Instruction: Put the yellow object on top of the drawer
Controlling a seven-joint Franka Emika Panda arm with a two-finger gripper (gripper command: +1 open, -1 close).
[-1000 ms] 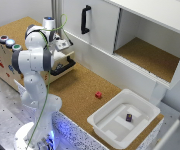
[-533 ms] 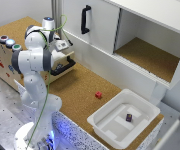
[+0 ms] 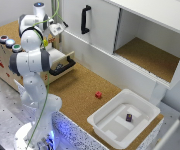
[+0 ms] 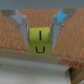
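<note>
1. The gripper holds the yellow object between its two fingers, one on each side of it.
2. The yellow object shows a dark mark like the letters "I U" on its face.
3. Behind it there is a brown cork-like surface.
4. A pale band lies below the cork; its details are blurred.

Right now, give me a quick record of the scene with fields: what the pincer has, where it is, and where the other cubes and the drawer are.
pincer: shut on the yellow cube
pincer place: above a cork surface, visible next to the arm in the exterior view
drawer: pulled open, black bar handle facing out
red cube: on the cork table, beside the tub
purple cube: inside the white tub
cabinet: one side open
</note>
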